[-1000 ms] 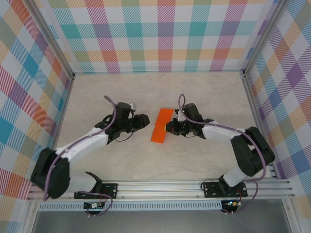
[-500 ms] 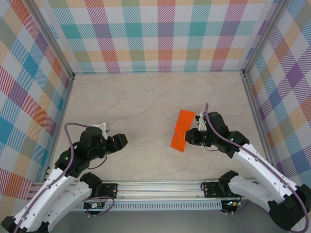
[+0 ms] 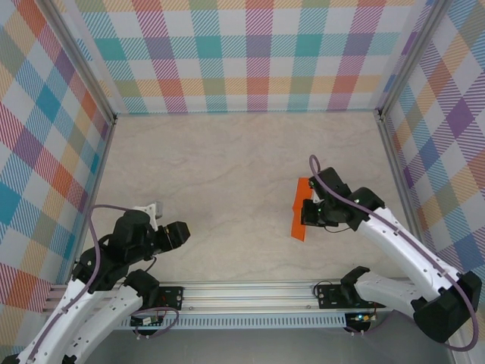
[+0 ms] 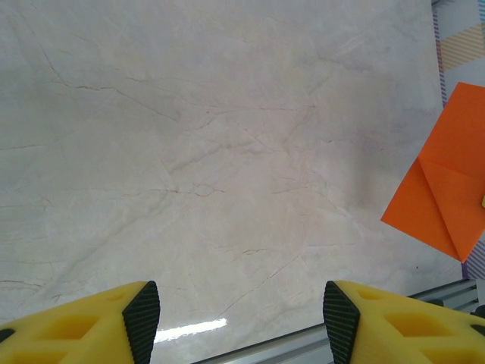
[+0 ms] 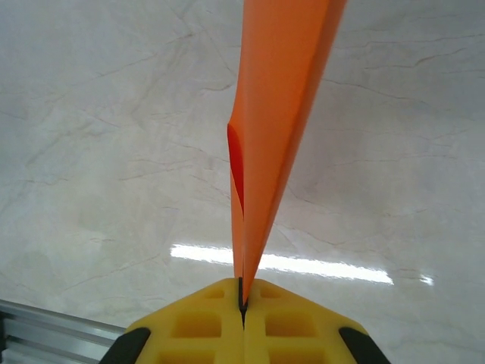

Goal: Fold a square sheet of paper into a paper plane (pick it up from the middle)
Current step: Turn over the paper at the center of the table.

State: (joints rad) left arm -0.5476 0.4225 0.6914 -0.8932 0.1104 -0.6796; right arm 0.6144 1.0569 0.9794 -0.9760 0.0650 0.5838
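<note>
Two hands | left hand (image 4: 241, 318) parted, holding nothing | right hand (image 5: 242, 302) pinching folded orange paper (image 5: 276, 106)

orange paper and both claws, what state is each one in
orange paper: folded, pinched near the middle of one edge
right claw: shut on the orange paper
left claw: open, holding nothing

top: overhead, far | wrists: low, near table (image 3: 227, 167) | shared: orange paper (image 4: 447, 189)
</note>
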